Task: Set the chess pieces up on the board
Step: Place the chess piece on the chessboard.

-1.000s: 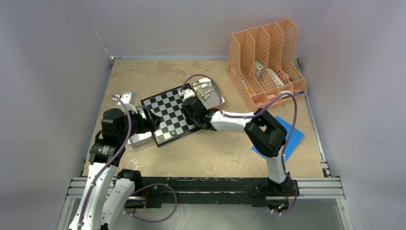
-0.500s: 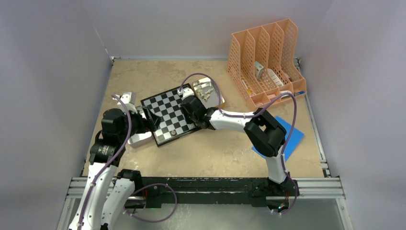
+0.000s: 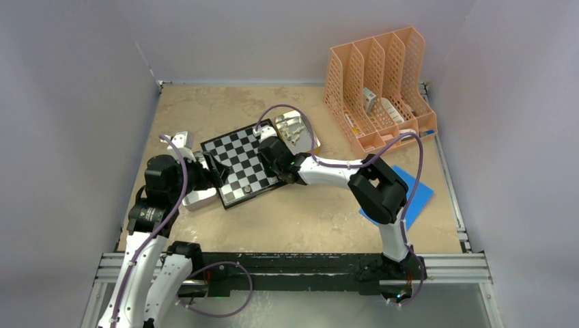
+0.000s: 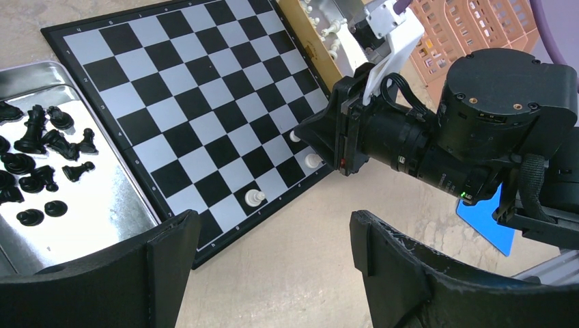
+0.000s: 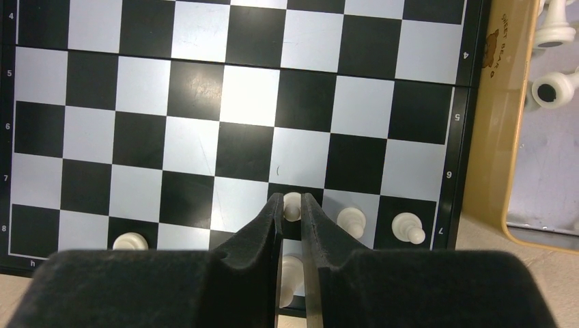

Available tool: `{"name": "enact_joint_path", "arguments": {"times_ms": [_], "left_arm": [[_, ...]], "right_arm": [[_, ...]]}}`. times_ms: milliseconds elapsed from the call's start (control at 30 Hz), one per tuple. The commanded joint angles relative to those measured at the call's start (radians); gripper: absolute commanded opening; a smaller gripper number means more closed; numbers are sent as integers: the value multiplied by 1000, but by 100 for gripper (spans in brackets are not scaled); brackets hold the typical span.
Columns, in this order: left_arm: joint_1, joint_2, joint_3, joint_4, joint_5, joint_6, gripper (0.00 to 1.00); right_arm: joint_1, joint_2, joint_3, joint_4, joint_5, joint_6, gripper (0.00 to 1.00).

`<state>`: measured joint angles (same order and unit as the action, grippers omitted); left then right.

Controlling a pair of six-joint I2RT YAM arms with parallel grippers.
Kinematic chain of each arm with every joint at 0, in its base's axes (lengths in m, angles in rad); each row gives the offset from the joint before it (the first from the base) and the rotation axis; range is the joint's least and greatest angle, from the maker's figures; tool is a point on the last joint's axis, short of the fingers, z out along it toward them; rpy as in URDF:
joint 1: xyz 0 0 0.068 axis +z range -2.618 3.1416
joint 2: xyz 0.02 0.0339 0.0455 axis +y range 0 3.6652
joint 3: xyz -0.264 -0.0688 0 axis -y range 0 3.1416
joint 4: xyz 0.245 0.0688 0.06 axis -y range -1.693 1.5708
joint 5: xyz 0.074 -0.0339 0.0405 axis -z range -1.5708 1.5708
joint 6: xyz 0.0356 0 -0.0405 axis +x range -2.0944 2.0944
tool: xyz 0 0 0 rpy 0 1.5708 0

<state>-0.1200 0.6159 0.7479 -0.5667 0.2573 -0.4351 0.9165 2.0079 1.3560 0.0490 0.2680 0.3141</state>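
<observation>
The board lies tilted at the table's middle left. My right gripper is shut on a pale pawn that stands on a black square in the board's second-to-last row. Two pale pawns stand to its right, and other pale pieces are in the edge row. My left gripper hangs open over the board's left edge, nothing between its fingers. Black chess pieces lie in a metal tray left of the board.
A tan-rimmed tray with loose pale pieces adjoins the board's right side. An orange file rack stands at the back right. A blue sheet lies under the right arm's elbow. Walls enclose the table.
My right gripper has stayed put over the board's near-right rows. The left arm has stayed put and open.
</observation>
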Motion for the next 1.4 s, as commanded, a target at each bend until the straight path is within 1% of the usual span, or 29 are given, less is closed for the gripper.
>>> {"name": "enact_joint_path", "arguments": {"times_ms": [0,767,900,1067,1167,1367], "left_arm": [[-3,-5,10,19,-6,-8,81],[-3,-6,10,19,-4,-8,81],[-3,-8,9,19,-4,-8,81],[-2,-5,8,19,-3,-8,81],[-3,-5,8,20,-4,-8,81],[-3,-7,8,20,-2,-8,81]], "right_arm": [[7,0,41,-5,20,3,17],[18,3,63,-38,32,5,17],[19,4,78,-43,30,7,21],[19,-2,116,-47,34,18,23],[18,-10,141,-94,36,25,23],[2,-36,175,-96,110,14,24]]}}
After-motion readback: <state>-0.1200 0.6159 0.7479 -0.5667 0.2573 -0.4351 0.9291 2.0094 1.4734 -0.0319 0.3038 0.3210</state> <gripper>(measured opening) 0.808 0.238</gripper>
